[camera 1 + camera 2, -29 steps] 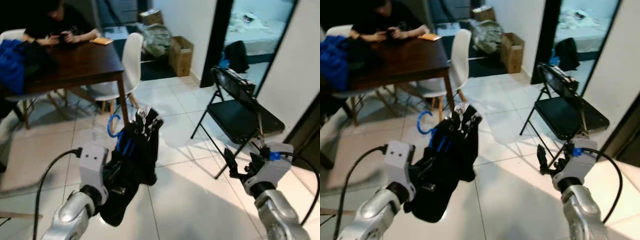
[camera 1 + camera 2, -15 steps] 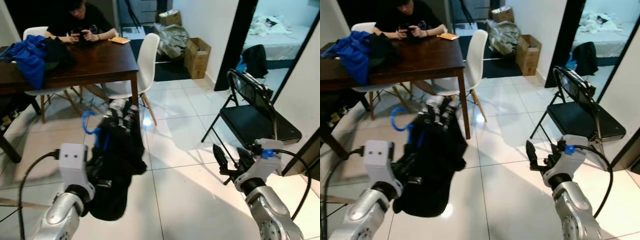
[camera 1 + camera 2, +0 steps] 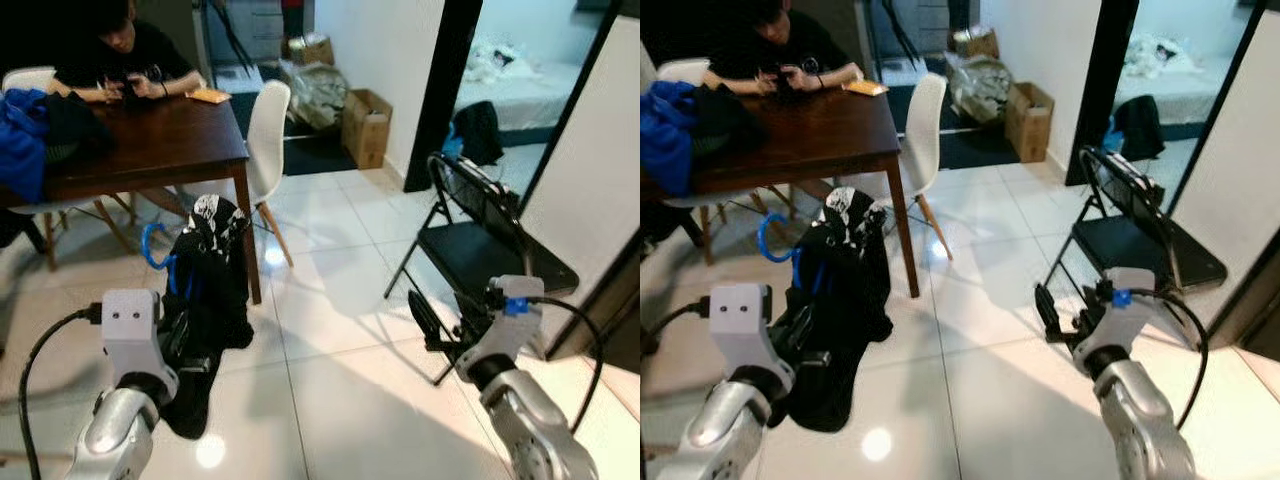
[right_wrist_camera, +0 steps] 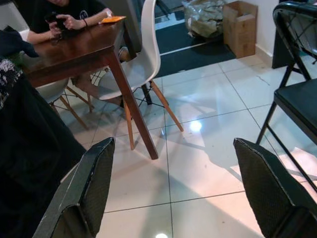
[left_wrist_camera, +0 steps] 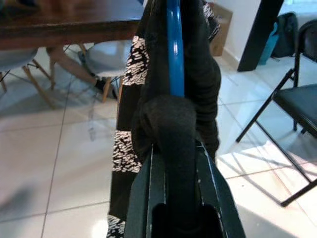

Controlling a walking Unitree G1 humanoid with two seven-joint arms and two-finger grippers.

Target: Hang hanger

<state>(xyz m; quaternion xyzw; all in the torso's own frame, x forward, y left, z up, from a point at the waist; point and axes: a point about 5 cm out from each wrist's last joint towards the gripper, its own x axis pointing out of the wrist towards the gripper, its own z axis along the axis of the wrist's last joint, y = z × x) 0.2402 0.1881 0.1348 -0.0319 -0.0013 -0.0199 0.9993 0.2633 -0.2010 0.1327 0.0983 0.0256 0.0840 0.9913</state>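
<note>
A dark wooden surface [image 3: 150, 140] fills the upper left, a person [image 3: 115, 55] seated behind it and a white chair [image 3: 262, 130] at its corner. A black folding chair [image 3: 480, 235] stands at right. Lower left, the left gripper [image 5: 171, 124] is clenched on a blue hanger [image 3: 160, 250] draped with a black patterned garment [image 3: 210, 290]. The left wrist view reveals the hanger's blue bar [image 5: 174, 49] beyond the fingers. The right gripper [image 4: 173, 188] hangs spread and empty over the tiled floor [image 3: 340, 380].

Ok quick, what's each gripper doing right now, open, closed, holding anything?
Left gripper: closed on the blue hanger, which carries a black garment.
Right gripper: open, holding nothing.
</note>
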